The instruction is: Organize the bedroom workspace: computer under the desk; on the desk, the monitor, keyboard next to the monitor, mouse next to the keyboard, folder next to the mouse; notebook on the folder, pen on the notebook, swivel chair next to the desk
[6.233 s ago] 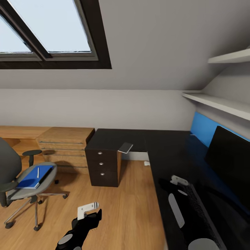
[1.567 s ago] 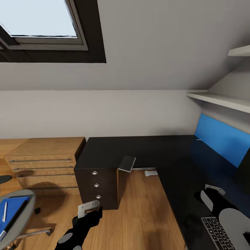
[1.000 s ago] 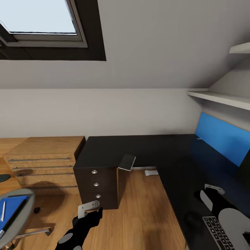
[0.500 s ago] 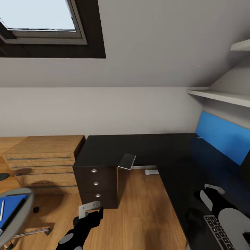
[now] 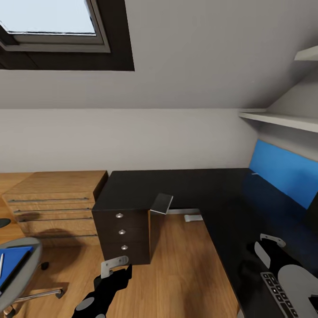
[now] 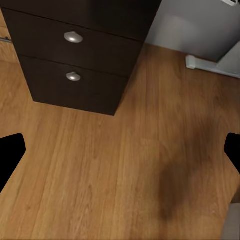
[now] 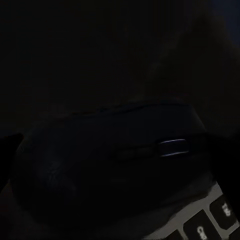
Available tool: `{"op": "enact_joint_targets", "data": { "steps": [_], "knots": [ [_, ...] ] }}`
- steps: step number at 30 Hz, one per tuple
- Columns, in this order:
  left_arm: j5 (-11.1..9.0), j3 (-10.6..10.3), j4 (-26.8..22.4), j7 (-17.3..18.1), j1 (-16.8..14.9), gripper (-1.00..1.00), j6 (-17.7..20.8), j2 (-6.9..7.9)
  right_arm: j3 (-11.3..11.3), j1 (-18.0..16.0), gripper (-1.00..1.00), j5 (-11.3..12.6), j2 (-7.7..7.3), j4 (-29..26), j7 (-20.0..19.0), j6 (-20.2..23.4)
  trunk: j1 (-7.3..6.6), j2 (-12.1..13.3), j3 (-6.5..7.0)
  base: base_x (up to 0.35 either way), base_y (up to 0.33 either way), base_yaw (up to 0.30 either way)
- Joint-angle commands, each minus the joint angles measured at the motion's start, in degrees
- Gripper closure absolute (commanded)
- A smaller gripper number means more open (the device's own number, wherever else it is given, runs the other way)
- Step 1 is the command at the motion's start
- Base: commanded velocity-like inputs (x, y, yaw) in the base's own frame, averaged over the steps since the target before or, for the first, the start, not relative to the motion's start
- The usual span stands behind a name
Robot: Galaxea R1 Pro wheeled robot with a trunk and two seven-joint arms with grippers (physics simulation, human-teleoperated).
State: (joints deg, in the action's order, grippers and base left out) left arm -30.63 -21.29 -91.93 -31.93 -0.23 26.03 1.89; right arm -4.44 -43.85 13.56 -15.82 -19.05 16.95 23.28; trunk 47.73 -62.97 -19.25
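Note:
A black mouse (image 7: 110, 160) looms large in the right wrist view, its scroll wheel facing the camera, with the keyboard's (image 7: 205, 225) dark keys just beyond it. My right gripper (image 5: 254, 251) hovers low over the black desk (image 5: 185, 185) and looks shut on the mouse, though everything there is very dark. The keyboard (image 5: 277, 291) lies on the desk at the lower right. My left gripper (image 6: 120, 155) is open over the wooden floor, holding nothing. The swivel chair (image 5: 20, 269) stands at the lower left with the blue folder (image 5: 11, 265) on its seat.
A black drawer unit (image 5: 121, 229) forms the desk's left end, and a wooden dresser (image 5: 53, 203) sits beside it. A grey panel (image 5: 161, 203) sticks out under the desk. A blue board (image 5: 282, 174) and shelves (image 5: 282, 120) line the right wall.
The camera has shifted a little, so the chair slides further toward the left edge and the room sits slightly higher. Both arms keep their pose.

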Motion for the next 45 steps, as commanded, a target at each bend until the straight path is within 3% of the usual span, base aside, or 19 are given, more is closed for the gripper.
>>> {"op": "enact_joint_targets", "data": {
  "steps": [1,11,36,40,45],
  "knots": [
    [-0.4,-0.2,-0.1,-0.5,0.0,-1.00,0.1,0.05,0.0,0.0,1.00,0.6,0.00,-0.1,0.3,0.2,0.23,-0.5,-0.24,0.000,0.000,0.000],
    [-0.5,-0.2,-0.1,-0.5,0.0,-1.00,0.1,0.05,0.0,0.0,1.00,0.6,0.00,-0.2,0.3,0.2,2.43,-4.5,-2.04,0.000,0.000,0.000],
    [-0.5,-0.2,-0.1,-0.5,0.0,-1.00,0.1,0.05,0.0,0.0,1.00,0.7,0.00,-0.2,0.2,-1.3,2.43,-4.5,-2.04,0.000,0.000,0.000],
    [-0.5,-0.2,-0.1,-0.5,0.0,-1.00,0.1,0.05,0.0,0.0,1.00,0.7,0.00,-0.2,0.2,-1.3,3.31,-6.1,-2.76,0.000,0.000,0.000],
    [-0.5,-0.2,-0.1,-0.5,0.0,-1.00,0.1,0.08,0.0,0.0,1.00,0.7,0.00,-0.2,0.2,-1.3,3.31,-6.1,-2.76,0.000,0.000,0.000]
  ]
}}
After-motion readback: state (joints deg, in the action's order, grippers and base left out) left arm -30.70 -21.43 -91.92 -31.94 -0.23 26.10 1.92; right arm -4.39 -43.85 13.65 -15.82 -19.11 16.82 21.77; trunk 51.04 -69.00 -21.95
